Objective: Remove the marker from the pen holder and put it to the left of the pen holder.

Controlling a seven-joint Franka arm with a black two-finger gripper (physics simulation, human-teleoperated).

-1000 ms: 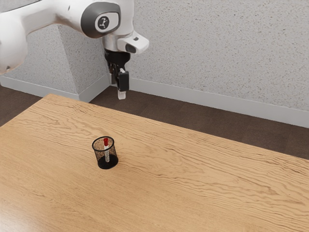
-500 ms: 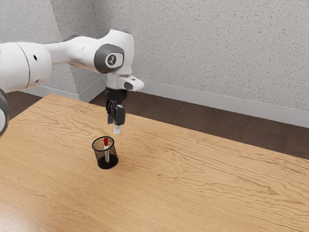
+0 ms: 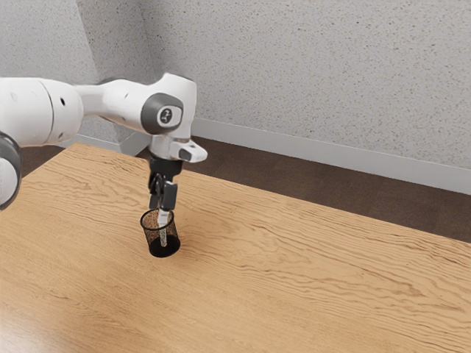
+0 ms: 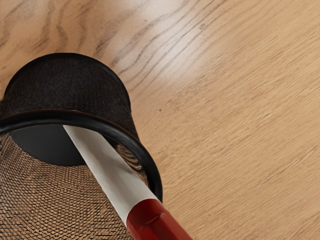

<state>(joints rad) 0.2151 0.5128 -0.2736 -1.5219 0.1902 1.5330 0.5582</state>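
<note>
Pointing downward, the black tool (image 3: 163, 219) is positioned at the mouth of the round, black wire-mesh pen holder (image 4: 60, 118). The cylindrical white marker with a red end (image 4: 112, 172) is inside the holder, directly below the tool: red end uppermost, white barrel extending down and away from the tool. Tool opening and grip on the marker: cannot be determined. The light wood-grain surface (image 3: 294, 279) lies beneath the tool and supports the holder.

Claw (image 3: 163, 215) now down at pen holder (image 3: 164, 251) mouth, by marker (image 4: 107, 167) top, vs. well above 1 s ago
</note>
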